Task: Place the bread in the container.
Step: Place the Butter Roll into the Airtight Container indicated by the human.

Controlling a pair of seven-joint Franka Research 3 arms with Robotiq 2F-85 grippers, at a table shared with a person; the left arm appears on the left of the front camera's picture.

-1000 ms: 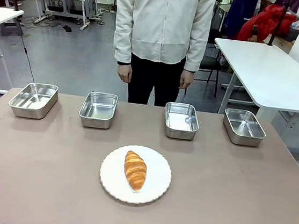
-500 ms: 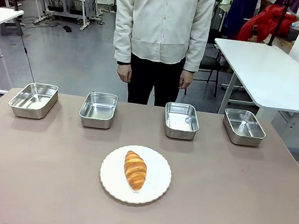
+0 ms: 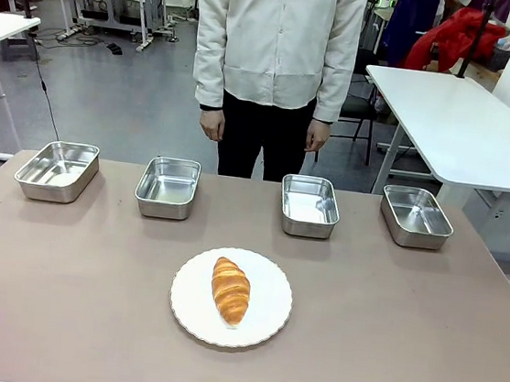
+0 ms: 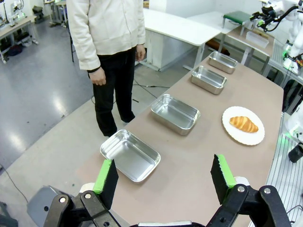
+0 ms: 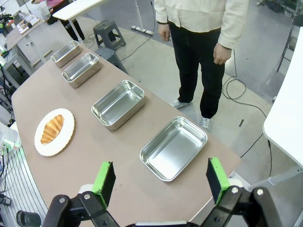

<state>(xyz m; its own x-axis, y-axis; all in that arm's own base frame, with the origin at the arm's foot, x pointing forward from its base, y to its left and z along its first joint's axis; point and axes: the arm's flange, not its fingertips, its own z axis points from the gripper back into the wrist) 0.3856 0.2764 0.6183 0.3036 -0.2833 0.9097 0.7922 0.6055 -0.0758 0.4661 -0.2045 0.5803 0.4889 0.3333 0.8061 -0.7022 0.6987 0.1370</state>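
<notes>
The croissant [image 3: 231,290] lies lengthwise on a round white scalloped plate [image 3: 264,326] in the middle of the table's near half; it also shows in the wrist views [image 4: 244,124] [image 5: 52,128]. Four alike steel pans stand in a row along the far edge: far left [image 3: 56,169], left of centre [image 3: 167,186], right of centre [image 3: 309,205], far right [image 3: 415,216]; all hold nothing. My left gripper [image 4: 163,179] hangs open high above the table's left end, nearest pan [image 4: 129,154]. My right gripper [image 5: 161,182] hangs open high above the right end, nearest pan [image 5: 173,148].
A person in a white jacket [image 3: 280,37] stands behind the table's far edge, both hands down at the sides. A white side table [image 3: 456,122] stands at the far right. The brown tabletop [image 3: 59,289] is bare around the plate.
</notes>
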